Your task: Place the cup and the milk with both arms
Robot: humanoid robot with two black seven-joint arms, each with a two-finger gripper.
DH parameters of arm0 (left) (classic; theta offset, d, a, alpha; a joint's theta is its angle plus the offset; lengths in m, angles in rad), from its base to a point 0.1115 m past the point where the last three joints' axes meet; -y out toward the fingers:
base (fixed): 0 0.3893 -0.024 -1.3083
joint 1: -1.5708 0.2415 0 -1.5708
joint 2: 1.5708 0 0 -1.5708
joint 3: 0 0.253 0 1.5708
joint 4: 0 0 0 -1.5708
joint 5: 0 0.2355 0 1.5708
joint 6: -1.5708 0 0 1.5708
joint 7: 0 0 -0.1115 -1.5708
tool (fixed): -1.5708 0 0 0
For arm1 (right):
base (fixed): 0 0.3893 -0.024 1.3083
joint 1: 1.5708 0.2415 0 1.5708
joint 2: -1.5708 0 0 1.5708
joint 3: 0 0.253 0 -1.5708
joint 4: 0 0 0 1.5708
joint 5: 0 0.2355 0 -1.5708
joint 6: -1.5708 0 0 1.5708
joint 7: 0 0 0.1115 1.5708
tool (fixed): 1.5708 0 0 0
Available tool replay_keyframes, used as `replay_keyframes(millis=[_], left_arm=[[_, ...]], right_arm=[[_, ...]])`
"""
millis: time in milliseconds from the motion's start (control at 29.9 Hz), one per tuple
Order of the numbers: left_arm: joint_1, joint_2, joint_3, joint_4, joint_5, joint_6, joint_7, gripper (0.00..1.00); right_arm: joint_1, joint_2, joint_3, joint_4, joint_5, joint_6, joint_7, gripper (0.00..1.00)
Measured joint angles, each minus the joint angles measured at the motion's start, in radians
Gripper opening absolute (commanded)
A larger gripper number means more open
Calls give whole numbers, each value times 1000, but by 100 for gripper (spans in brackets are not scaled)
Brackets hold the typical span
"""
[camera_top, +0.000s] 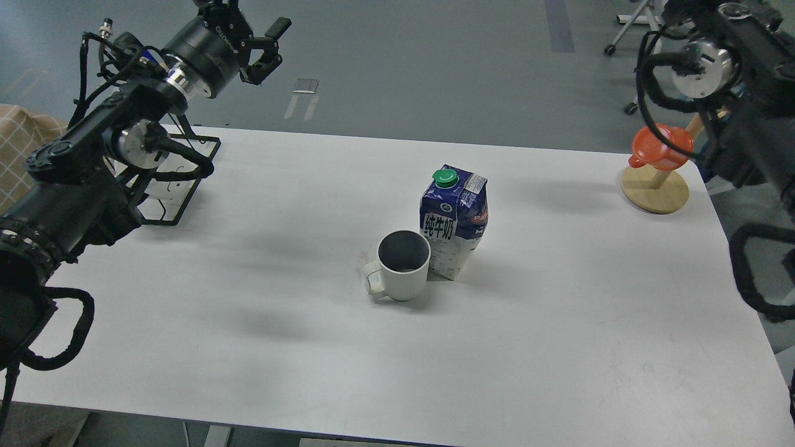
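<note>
The cup (402, 268), an off-white ribbed mug with a dark inside and its handle to the left, stands upright near the table's middle. The milk (454, 221), a blue and white carton with a green cap, stands upright just behind and right of it, touching or nearly touching. My left gripper (275, 43) is high at the far left, beyond the table's back edge, open and empty, far from both. My right arm (705, 56) rises at the top right; its gripper is out of view.
A black wire rack (186, 186) stands at the table's back left, partly behind my left arm. A wooden mug tree (656, 190) with an orange cup (662, 146) stands at the back right corner. A chair base (627, 25) is on the floor beyond.
</note>
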Motion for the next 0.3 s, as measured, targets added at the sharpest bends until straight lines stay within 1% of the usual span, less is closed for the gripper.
replay_keyframes(millis=[67,167,301], left_arm=[[3,-21,0,39,-10,0,1,98],[7,-65,3,109,-14,0,4,98],[11,-90,6,133,-15,0,5,98]], right_arm=[[-46,31,40,0,0,14,0,98],[-108,76,75,-1,-1,5,0,99],[-140,102,87,8,-2,-9,0,99]])
